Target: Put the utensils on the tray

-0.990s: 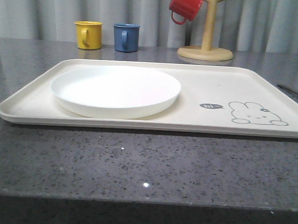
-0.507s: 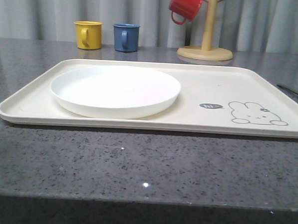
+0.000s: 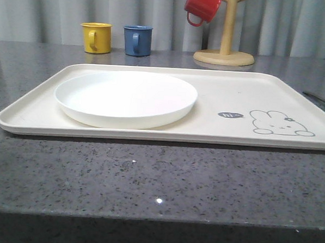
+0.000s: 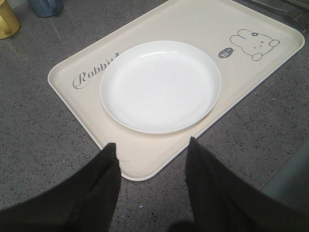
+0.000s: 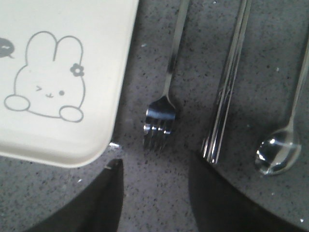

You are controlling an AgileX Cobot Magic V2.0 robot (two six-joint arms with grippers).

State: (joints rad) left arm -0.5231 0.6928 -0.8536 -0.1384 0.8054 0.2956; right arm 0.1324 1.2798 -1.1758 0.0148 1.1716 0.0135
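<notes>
Cream rectangular tray [image 3: 224, 92] sits on grey speckled countertop [image 3: 149, 175], round white plate [image 3: 125, 98] on its left half; right gripper [image 5: 154, 193] spread, empty, above silver fork [image 5: 161, 116]; chopsticks [image 5: 227, 96] and spoon [image 5: 280, 145] lie beside it, all off-tray; left gripper [image 4: 152, 169] spread over tray corner.

Silver fork [image 5: 163, 96], chopsticks [image 5: 229, 92], spoon [image 5: 282, 135] on counter beside cream rabbit tray [image 5: 104, 104].

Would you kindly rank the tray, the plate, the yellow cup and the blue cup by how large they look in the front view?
1. Tray
2. Plate
3. Yellow cup and blue cup: these look alike in size, so I won't rank them. Both stand farther from the camera, which shrinks them.
</notes>
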